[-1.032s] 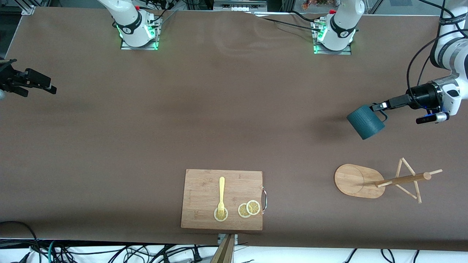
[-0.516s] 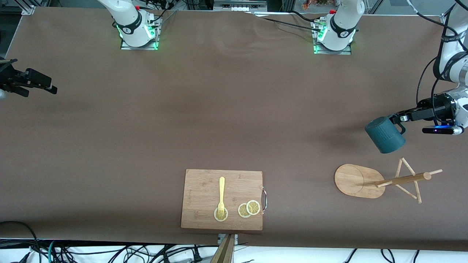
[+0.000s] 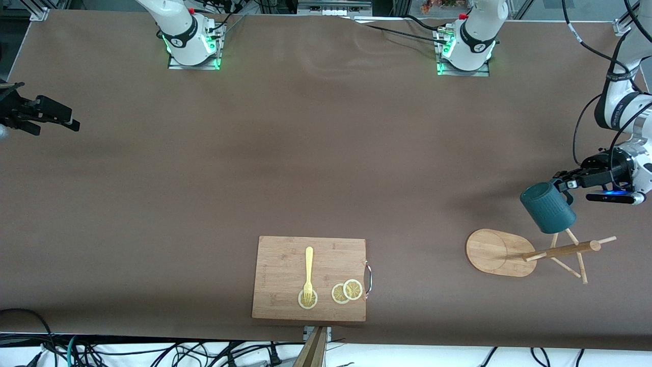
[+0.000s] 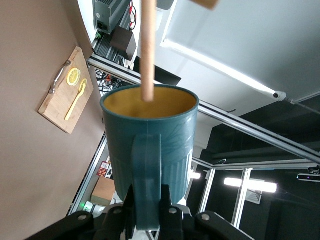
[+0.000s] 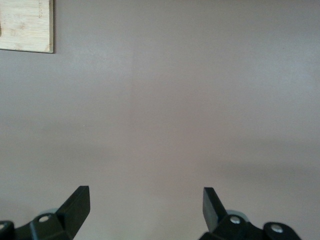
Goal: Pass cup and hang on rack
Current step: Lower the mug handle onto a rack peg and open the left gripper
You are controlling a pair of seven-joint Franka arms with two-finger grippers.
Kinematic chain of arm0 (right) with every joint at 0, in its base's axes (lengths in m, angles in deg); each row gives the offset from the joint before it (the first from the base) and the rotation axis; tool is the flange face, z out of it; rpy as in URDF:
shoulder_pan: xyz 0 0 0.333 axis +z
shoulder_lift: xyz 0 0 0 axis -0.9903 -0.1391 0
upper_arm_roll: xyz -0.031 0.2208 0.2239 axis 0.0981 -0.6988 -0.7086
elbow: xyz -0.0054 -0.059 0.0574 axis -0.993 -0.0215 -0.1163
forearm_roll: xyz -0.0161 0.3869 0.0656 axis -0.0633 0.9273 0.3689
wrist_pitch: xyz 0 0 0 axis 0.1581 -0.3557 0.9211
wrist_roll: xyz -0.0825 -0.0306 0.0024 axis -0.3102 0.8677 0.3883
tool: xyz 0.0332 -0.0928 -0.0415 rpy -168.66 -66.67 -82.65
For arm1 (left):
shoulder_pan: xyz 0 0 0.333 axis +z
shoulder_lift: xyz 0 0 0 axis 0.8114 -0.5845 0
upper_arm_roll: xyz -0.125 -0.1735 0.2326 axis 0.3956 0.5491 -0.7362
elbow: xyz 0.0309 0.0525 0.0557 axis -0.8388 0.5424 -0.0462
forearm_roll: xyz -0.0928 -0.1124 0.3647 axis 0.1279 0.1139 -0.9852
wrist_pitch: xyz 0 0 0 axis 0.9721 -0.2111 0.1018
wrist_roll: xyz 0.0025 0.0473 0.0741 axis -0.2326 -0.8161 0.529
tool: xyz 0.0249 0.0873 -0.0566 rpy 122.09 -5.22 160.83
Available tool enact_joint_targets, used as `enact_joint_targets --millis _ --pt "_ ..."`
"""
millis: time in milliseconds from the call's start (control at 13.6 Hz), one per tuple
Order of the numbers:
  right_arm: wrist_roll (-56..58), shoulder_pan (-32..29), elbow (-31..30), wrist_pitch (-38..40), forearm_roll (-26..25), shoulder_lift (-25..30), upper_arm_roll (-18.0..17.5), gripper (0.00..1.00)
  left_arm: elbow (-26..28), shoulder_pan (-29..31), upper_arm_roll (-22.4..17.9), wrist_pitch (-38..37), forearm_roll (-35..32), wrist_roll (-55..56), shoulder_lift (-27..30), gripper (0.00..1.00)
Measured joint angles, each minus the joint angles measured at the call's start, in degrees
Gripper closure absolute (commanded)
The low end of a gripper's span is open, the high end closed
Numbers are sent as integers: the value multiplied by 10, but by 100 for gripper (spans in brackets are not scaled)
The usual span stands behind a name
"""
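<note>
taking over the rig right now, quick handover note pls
Left gripper: shut on the handle of the cup, held tilted in the air over the rack pegs.
Right gripper: open, empty, waiting at the right arm's end of the table.
Rack: stands toward the left arm's end; in the left wrist view one peg crosses the cup's mouth.
Done: cup passed to the left arm.
Left: hook the handle on a peg, release.

- The cup, clamped in the left gripper, is dark teal and ribbed, yellowish-tan inside.
- The rack beneath is light wood.
</note>
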Motion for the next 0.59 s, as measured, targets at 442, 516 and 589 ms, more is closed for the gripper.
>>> enact_joint_targets --millis 442,516,589 --pt "0 0 0 0 0 0 0 0 -15 9 0 -2 11 -1 -38 100" --pt "0 0 0 0 0 0 0 0 -21 10 0 -2 12 -1 -43 100" --pt "0 0 0 0 0 0 0 0 -26 10 0 -2 14 -1 -48 100"
